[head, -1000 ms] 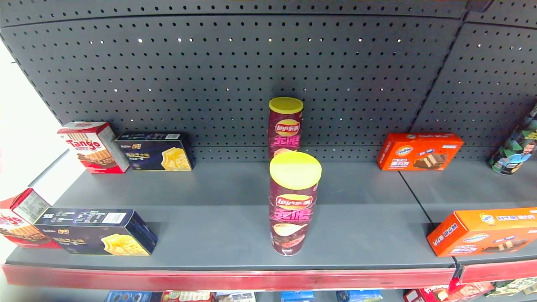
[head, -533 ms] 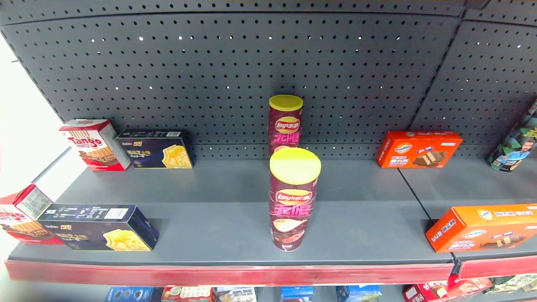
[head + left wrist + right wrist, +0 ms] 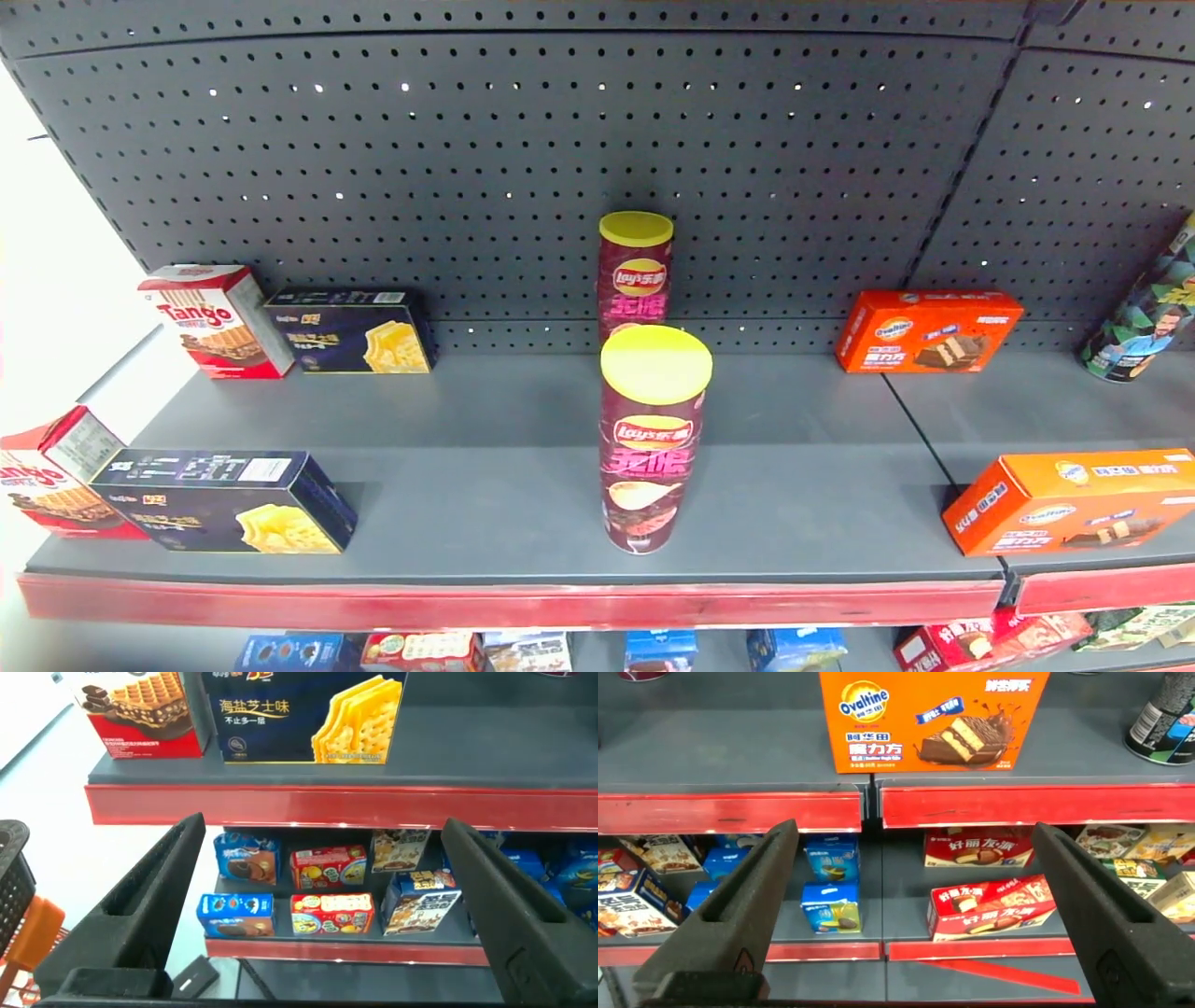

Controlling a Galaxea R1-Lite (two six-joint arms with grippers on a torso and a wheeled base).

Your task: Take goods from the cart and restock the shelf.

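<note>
Left gripper (image 3: 322, 826) & right gripper (image 3: 915, 829) both spread wide, empty. Risk: front chip can (image 3: 651, 439), probably near shelf (image 3: 485, 485) lip, tips if bumped w/ next item.

Robot hardware: two matte black grippers, seen from wrist cams.

Left gripper (image 3: 322, 823) had two long flat-sided fingers (image 3: 140, 905), dark grey to black, plain plastic-looking finish, each thick at the base and tapering to a blunt tip w/ a slanted inner face. The finger on one side had a stepped recess cut along its upper edge. A small black block (image 3: 196, 975) sat btwn the finger bases, and a thin dark cable (image 3: 254, 980) curved beside it. Right gripper (image 3: 915, 829) was the same build. Its fingers (image 3: 1120, 915) were wedge-shaped, w/ a small round screw hole (image 3: 738, 957) near each base. No markings or labels visible on either.
</note>
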